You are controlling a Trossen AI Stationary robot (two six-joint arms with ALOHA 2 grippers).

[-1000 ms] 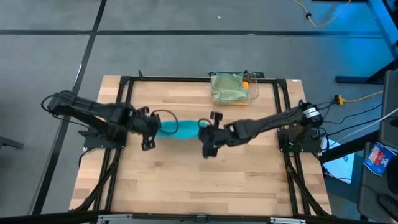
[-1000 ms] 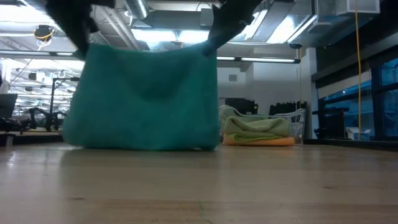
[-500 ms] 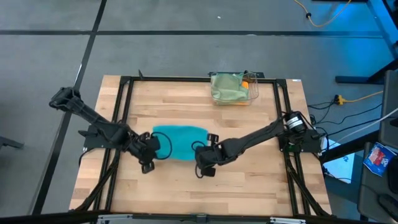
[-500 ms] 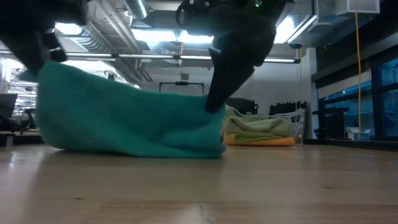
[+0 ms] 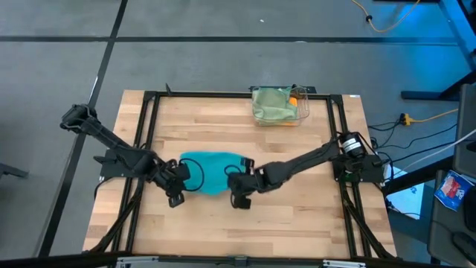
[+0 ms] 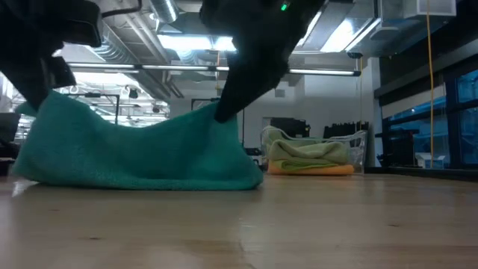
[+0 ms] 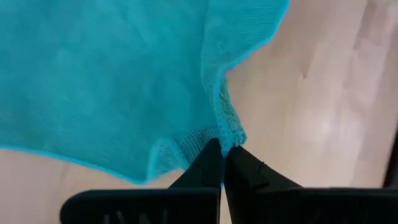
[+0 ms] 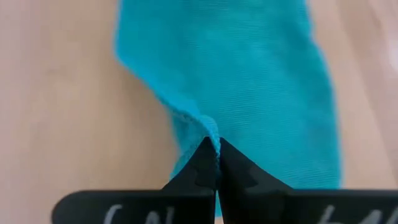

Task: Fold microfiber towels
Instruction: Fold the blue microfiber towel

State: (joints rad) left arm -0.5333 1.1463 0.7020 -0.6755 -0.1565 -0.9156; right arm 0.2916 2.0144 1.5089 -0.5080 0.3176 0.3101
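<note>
Soft teal microfiber towel (image 5: 209, 170), pinched at adjacent corners by left gripper (image 7: 222, 151) and right gripper (image 8: 214, 149), now droops lower onto the table; lay-down nearly complete.

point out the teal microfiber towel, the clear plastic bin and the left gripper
teal microfiber towel (image 5: 212, 170), high view, middle of the cloth
clear plastic bin (image 5: 303, 110), high view, right wall
left gripper (image 7: 222, 151), left wrist view, shut fingertips pinching the towel's edge

The towel (image 5: 207, 170) lies on the table (image 5: 297, 223) near its middle, between the left gripper (image 5: 181, 181) and right gripper (image 5: 235, 181). Behind the towel, at the table's far edge, other towels (image 5: 272, 103) sit in a bin (image 5: 302, 112).
</note>
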